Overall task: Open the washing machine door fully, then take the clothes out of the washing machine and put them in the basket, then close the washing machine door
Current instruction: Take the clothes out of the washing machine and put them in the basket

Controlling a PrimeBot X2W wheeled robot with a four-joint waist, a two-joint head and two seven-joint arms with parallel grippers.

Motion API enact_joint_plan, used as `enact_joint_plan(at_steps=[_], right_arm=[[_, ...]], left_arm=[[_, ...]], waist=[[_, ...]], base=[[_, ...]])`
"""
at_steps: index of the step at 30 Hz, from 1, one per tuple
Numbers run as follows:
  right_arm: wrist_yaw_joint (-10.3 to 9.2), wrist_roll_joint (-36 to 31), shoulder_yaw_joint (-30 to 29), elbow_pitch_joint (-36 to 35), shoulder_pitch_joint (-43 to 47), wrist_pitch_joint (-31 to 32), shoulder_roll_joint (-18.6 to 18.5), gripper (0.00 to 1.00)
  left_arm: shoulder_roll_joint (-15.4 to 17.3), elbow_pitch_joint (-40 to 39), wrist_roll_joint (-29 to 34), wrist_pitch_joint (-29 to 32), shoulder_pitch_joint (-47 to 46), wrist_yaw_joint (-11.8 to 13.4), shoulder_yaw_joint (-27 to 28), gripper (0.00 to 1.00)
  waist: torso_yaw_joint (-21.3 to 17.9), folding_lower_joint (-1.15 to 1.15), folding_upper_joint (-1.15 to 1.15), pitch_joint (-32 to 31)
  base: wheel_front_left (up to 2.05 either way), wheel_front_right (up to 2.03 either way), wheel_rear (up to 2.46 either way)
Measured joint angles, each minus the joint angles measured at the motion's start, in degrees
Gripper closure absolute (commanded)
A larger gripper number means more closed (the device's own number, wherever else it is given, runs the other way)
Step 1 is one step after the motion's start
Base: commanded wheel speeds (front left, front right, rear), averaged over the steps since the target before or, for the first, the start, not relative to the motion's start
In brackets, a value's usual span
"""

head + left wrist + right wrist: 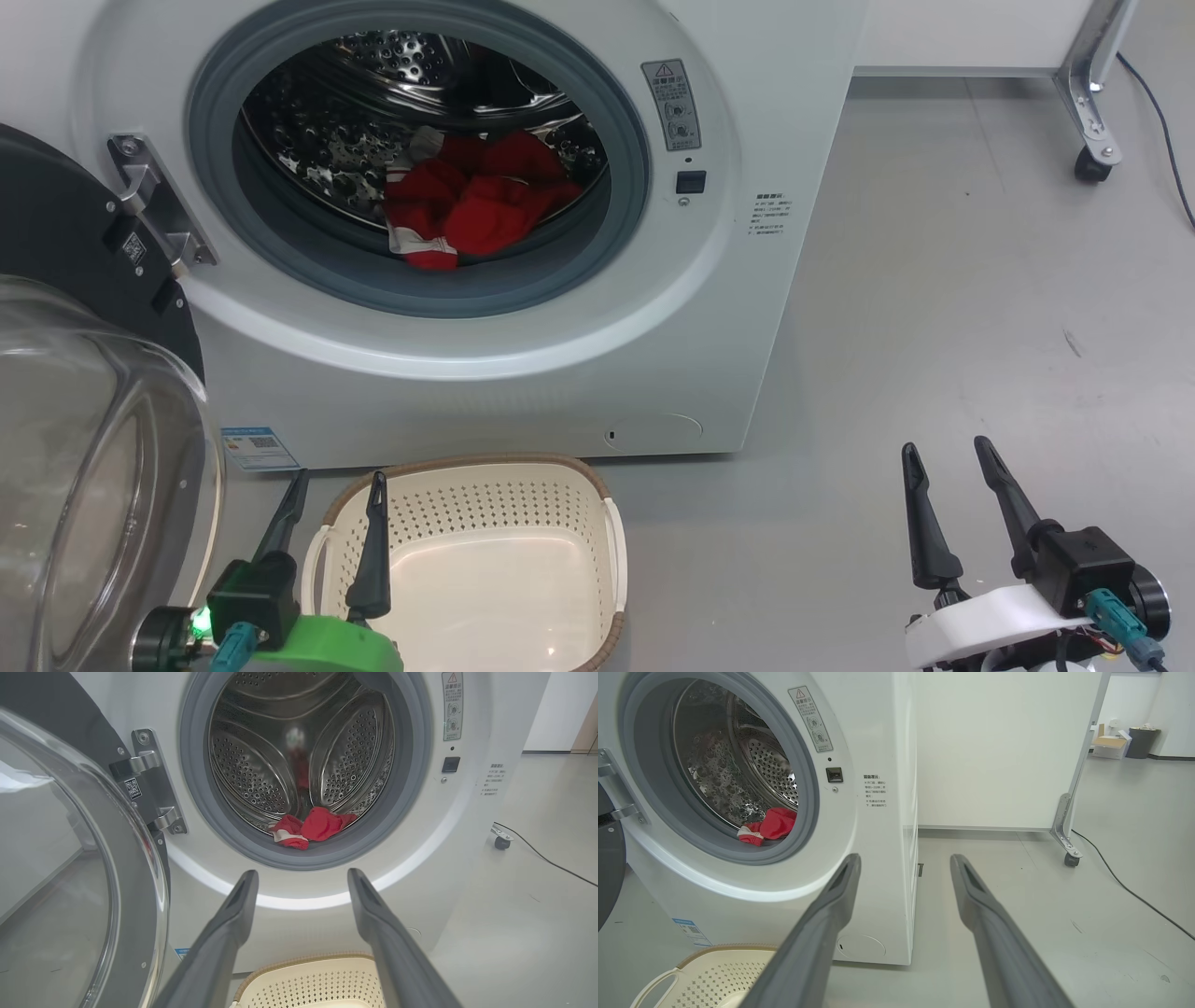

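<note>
The washer stands with its door swung wide to the left on a steel hinge, the clear bowl window bulging toward the head camera. The clothes, a red bundle with white striped trim, lie low in the perforated drum, just behind the grey gasket. The basket sits on the grey floor right in front of the machine, below the opening and beside a blue sticker on the washer's front.

The left gripper is at the lower left of the head view, its 2 fingers spread and holding nothing. One finger lies between door and basket, the other over the basket's left rim. In the left wrist view the fingers point at the washer's front just under the opening, with the basket's far rim beneath them.

The right gripper is at the lower right, fingers likewise parted around nothing, over bare floor well to the right of basket and washer. In the right wrist view it points past the machine's right front corner. A frame leg on a caster and a black cable are at the far right.
</note>
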Motion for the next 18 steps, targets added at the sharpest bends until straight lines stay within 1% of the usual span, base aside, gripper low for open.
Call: enact_joint_plan(at_steps=[8, 18], right_arm=[[0.00, 0.0, 0.0, 0.0, 0.0, 0.0, 0.0, 0.00], [0.00, 0.0, 0.2, 0.1, 0.0, 0.0, 0.0, 0.00]], left_arm=[[-0.1, 0.3, 0.0, 0.0, 0.0, 0.1, 0.0, 0.00], [-0.1, 0.5, 0.0, 0.0, 0.0, 0.1, 0.1, 0.00]], waist=[[0.0, 0.00, 0.00, 0.0], [-0.1, 0.00, 0.00, -0.2]], base=[[0.23, -0.23, 0.00], [0.01, -0.01, 0.00]])
